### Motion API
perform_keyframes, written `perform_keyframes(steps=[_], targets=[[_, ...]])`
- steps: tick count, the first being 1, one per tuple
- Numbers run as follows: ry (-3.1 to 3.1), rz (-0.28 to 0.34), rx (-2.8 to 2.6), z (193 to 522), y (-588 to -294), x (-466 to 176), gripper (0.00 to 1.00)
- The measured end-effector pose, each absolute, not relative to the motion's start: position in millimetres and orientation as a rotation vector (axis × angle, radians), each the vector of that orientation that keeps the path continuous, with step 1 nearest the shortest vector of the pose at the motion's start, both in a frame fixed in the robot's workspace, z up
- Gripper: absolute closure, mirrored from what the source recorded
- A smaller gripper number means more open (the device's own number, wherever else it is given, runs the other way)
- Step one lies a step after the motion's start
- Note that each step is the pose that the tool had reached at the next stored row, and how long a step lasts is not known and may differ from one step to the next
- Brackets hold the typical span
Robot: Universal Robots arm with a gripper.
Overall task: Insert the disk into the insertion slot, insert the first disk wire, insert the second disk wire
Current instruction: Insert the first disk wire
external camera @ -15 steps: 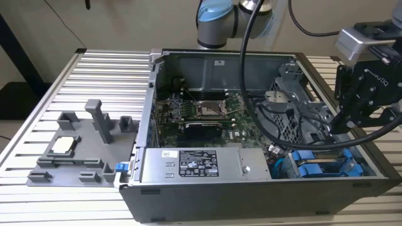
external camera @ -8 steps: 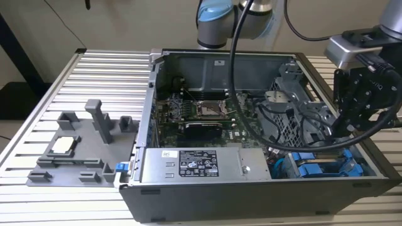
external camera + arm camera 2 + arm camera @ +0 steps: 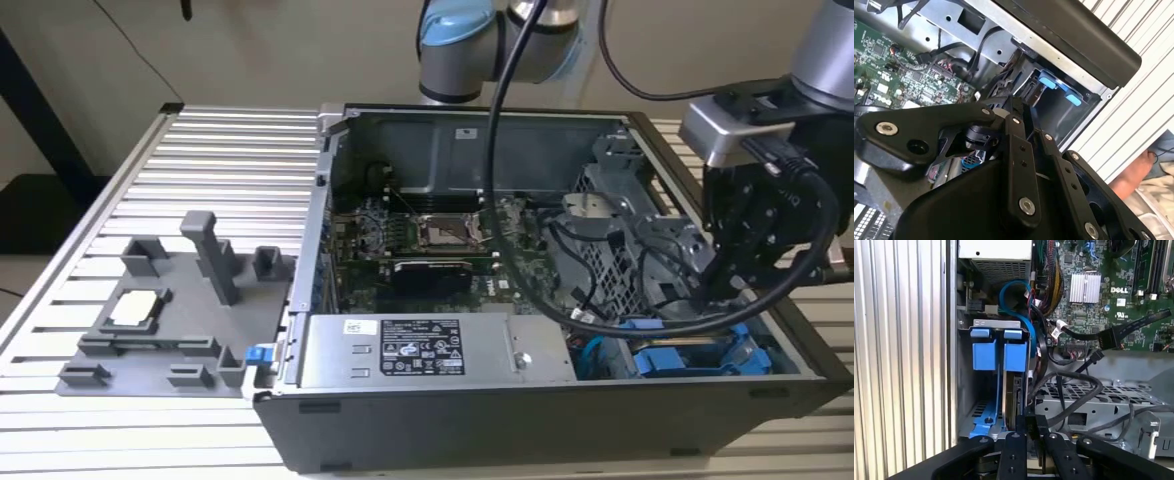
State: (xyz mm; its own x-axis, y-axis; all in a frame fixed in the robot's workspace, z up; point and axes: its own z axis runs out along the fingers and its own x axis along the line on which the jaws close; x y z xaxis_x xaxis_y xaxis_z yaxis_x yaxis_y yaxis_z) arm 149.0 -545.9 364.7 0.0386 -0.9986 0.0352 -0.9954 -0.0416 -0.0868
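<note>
A slatted metal table (image 3: 200,140) carries an open computer case (image 3: 534,420), lying on its side with the circuit board showing. A robot arm (image 3: 821,50) comes in from 2 o'clock in the exterior view and reaches down into the case corner at 4 o'clock. A labelled power-supply box (image 3: 427,350) sits at 6 o'clock, just beside that corner. In the corner is the grey metal insertion slot (image 3: 968,395). The disk (image 3: 1015,360) stands edge-on inside it in its blue frame, beside a second blue frame (image 3: 984,355); how fully it is seated is hidden. The gripper (image 3: 1031,427) is at the disk's near edge, and it is nearly closed, but I cannot tell whether it is clamped on the disk. Black cables (image 3: 1074,390) and a blue cable (image 3: 1016,300) crowd just beside the slot.

Likely risks: a disk pushed slightly tilted may bind on the slot's rails; the loose cables may be trapped or dragged by the gripper; the arm's own thick cable (image 3: 641,325), draped across the case, may snag on the metal wall
</note>
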Motion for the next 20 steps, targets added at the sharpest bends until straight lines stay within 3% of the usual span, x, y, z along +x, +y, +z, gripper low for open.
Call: perform_keyframes(steps=[20], targets=[[2.128,-0.149,-2.246,342,-553,153,0.81]])
